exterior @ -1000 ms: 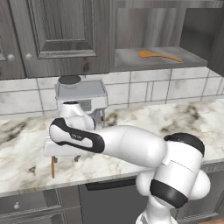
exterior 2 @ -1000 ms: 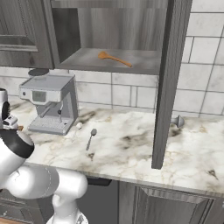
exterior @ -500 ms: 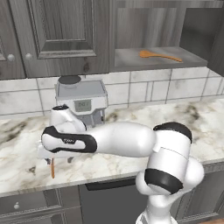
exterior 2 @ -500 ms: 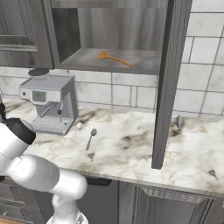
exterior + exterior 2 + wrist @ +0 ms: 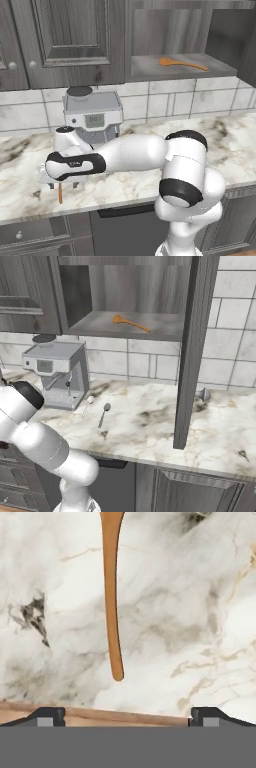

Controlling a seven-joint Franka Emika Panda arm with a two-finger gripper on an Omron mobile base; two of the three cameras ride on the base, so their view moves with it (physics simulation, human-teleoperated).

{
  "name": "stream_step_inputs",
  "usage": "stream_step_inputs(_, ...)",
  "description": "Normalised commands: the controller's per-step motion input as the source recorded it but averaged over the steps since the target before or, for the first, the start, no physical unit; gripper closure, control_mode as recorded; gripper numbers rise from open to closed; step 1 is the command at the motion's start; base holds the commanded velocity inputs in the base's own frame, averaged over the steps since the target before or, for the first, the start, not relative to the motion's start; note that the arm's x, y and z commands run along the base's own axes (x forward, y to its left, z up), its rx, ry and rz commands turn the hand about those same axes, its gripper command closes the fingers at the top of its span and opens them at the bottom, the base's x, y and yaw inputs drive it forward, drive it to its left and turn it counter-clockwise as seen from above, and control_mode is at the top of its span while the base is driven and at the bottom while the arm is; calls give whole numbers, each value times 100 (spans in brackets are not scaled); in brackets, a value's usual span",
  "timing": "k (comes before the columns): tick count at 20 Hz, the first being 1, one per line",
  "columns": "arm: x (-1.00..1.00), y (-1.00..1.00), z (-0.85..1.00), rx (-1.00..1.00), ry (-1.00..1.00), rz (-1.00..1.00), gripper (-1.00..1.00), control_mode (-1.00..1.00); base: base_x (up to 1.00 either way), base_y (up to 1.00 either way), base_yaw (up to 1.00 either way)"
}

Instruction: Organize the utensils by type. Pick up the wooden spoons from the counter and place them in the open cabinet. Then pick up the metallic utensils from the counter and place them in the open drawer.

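One wooden spoon already lies on the shelf of the open cabinet [image 5: 150, 67], so we are on the second of the pair now. Start big: the marble counter [image 5: 225, 135] runs across both base views, with the coffee machine [image 5: 93, 116] standing at the back against the tiles. Our arm [image 5: 135, 155] reaches out low to the left over the counter's front edge, the hand hanging just above the second wooden spoon [image 5: 60, 193], whose handle tip pokes out from under the hand near that edge.

Down through the hand view we look straight onto that spoon's handle [image 5: 112, 602], lying flat on the marble. It runs up the picture, and its rounded end stops short of the gripper [image 5: 126, 717]. The fingers are spread as wide as they go, with nothing between them, and the handle sits a little left of the midline.

Off to the right, the two small metal spoons [image 5: 103, 414] wait on the counter beside the coffee machine, untouched.

We judge the next move calls for a small shift forward along the handle, a drop straight down, and a firm close across the thin handle. The shelved spoon [image 5: 131, 323] shows where this one goes.
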Motion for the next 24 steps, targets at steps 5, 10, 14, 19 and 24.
stream_step_inputs(5, 22, 7, -22, 0, 0, -2, -100, -100, 0, 0, 0)
stream_step_inputs(10, 19, 12, -23, 0, 0, -2, -100, -100, 0, 0, 0)
stream_step_inputs(14, 12, 10, -14, 0, 0, -1, -100, -100, 0, 0, 0)
stream_step_inputs(19, 2, 14, -8, 0, 0, 0, -100, -100, 0, 0, 0)
stream_step_inputs(24, 3, 16, -15, 0, 0, -1, -100, -100, 0, 0, 0)
